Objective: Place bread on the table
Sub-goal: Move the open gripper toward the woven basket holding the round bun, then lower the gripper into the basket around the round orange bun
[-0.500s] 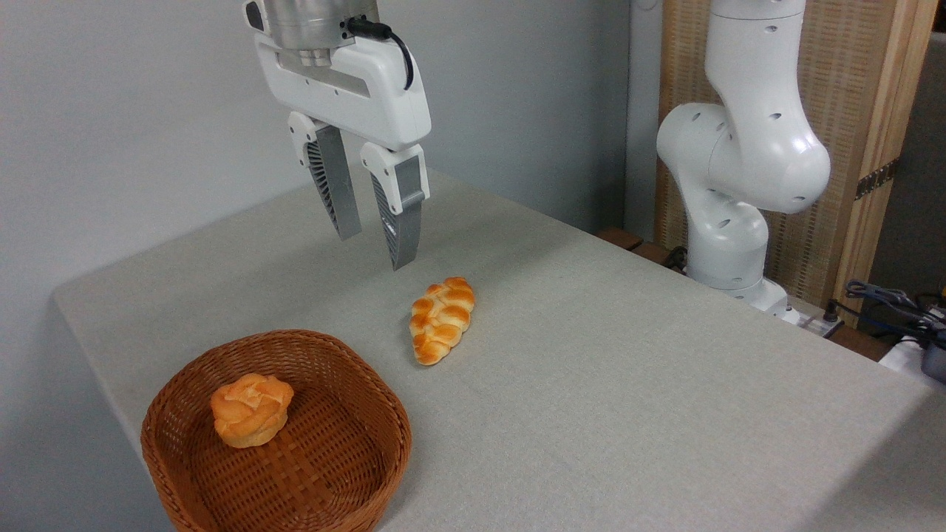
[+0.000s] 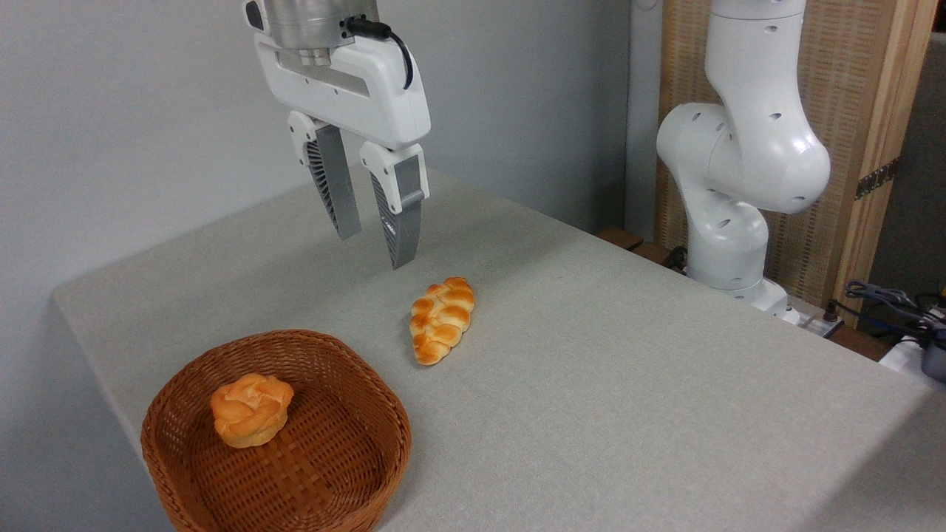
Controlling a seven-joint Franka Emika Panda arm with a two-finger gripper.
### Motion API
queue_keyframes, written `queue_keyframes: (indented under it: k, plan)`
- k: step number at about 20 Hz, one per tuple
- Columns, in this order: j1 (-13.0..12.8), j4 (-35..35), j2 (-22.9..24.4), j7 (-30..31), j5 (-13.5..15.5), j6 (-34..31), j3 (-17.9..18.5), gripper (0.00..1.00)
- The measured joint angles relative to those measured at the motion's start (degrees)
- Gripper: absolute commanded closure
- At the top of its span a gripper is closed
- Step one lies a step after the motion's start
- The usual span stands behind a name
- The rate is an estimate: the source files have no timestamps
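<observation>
The bread (image 2: 250, 410), a small round orange-golden bun with a knotted top, sits inside a brown wicker basket (image 2: 355, 473) at the front left of the table (image 2: 628, 384). My gripper (image 2: 374, 247) hangs well above the tabletop, behind the basket and up to the right of the bun. Its grey fingers (image 2: 399, 222) point down with a wide gap between them and hold nothing.
An elongated braided golden loaf (image 2: 442, 320) lies on the cloth just below and right of the fingertips. The arm's white base (image 2: 739, 170) stands at the table's far right edge, with cables (image 2: 894, 303) beside it. A grey wall runs behind the table.
The gripper has not moved; bun, loaf and basket have not moved.
</observation>
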State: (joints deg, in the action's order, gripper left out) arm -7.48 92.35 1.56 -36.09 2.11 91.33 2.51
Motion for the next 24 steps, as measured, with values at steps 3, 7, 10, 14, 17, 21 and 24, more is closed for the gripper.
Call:
queue_keyframes:
  k: [3,7,10,14,17,21,24]
  plan:
    - [-0.01,0.00,0.02,0.00,0.00,0.00,0.00,0.00]
    - [-0.01,-0.02,0.04,0.00,0.00,1.08,0.00,0.00]
    - [-0.03,0.02,0.01,0.00,0.07,3.16,0.00,0.00]
    - [-0.12,0.76,-0.31,0.00,2.07,10.11,0.00,0.00]
    - [-0.14,1.75,-1.51,0.00,3.35,17.30,0.00,0.00]
    - [-0.20,2.58,-4.09,0.00,3.47,22.49,-0.10,0.00]
    - [-0.39,2.75,-6.55,0.00,3.52,24.27,-1.27,0.00]
